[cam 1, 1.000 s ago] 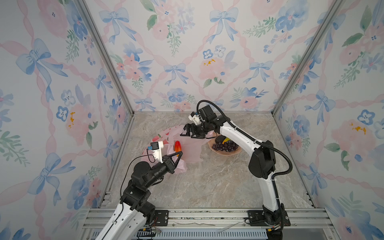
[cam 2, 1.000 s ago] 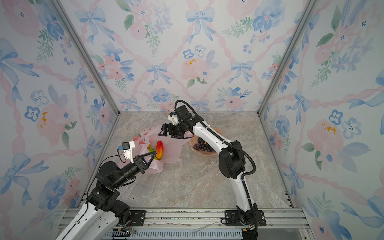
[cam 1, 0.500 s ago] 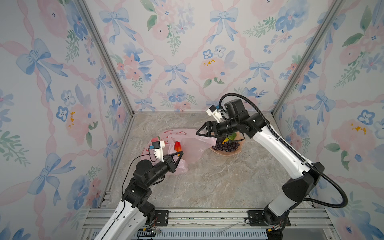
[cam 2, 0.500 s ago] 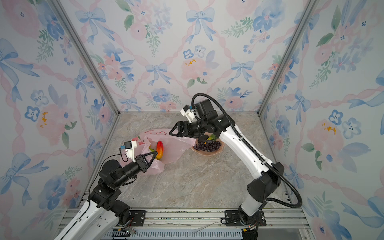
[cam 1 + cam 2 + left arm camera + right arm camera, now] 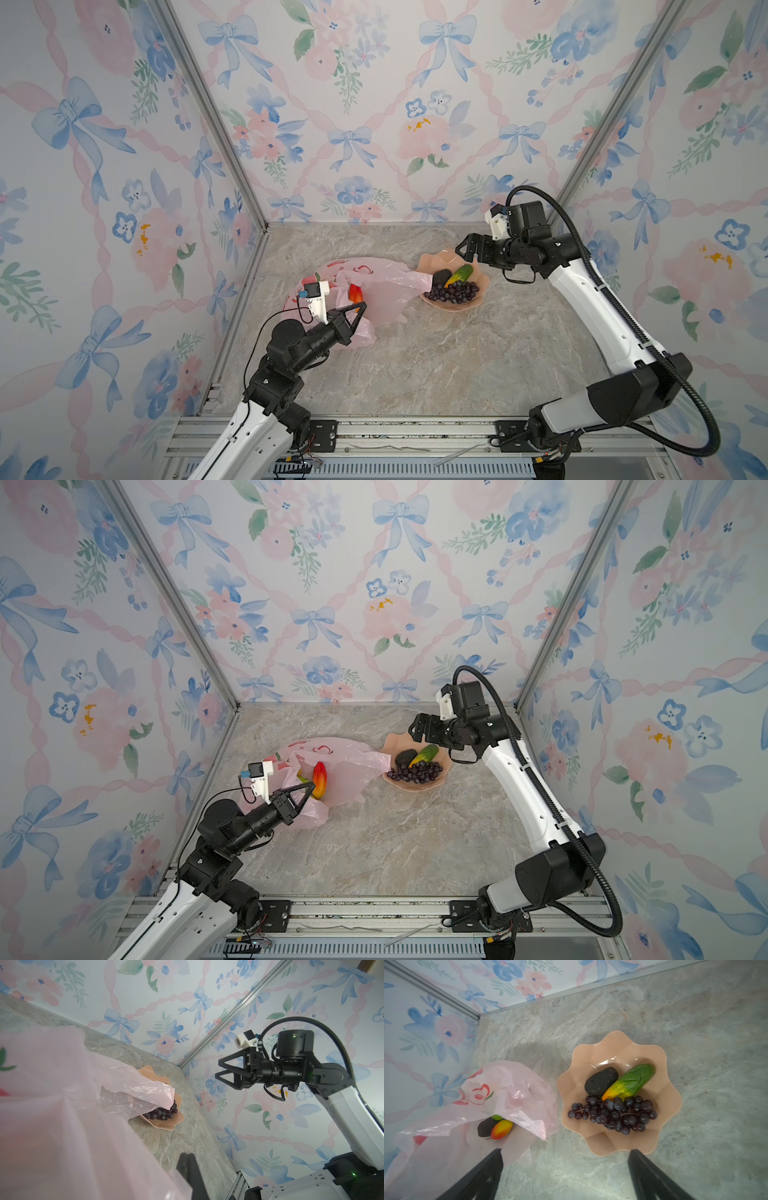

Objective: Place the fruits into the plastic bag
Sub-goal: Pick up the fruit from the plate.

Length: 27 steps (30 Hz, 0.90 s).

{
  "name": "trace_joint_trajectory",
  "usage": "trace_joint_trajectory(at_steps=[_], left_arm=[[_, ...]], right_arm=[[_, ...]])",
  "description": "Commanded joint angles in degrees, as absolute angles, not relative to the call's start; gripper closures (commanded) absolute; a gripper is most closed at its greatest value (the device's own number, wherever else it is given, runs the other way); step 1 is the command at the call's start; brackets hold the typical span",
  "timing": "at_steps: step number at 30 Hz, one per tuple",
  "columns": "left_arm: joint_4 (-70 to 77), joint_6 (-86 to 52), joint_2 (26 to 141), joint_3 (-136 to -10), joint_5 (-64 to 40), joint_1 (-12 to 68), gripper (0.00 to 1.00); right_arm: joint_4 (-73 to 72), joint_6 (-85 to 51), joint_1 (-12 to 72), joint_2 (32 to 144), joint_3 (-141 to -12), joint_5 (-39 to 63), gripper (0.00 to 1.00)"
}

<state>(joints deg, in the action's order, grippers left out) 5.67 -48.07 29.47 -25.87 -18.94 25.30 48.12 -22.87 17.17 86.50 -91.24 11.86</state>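
Bag flap ends beside the peach dish rim, clear of the grapes. Also in the dish: black bumpy piece, green-yellow mango. Plastic bag sits just beside the dish, pink, crinkly, mouth open. Red-orange mango and a dark piece are inside. Left gripper is clamped on the bag edge. Right gripper is spread wide and empty above the dish; a second ago it was over the bag.

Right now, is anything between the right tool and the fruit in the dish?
Nothing visible. The right tool hangs open above the dish, whose grapes, green fruit and black piece lie uncovered; the bag lies beside it.
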Motion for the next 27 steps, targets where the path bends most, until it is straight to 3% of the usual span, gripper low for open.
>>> trace_joint_trajectory(at_steps=[1, 27], left_arm=[[6.9, -47.2, 29.4, -26.6, -19.3, 25.1, 1.0], [6.9, -46.5, 29.4, -25.8, -18.9, 25.1, 1.0]], right_arm=[[49.5, -21.3, 15.5, 89.6, -89.6, 7.5, 0.04], [44.0, -34.1, 15.4, 112.7, -94.8, -1.9, 0.03]])
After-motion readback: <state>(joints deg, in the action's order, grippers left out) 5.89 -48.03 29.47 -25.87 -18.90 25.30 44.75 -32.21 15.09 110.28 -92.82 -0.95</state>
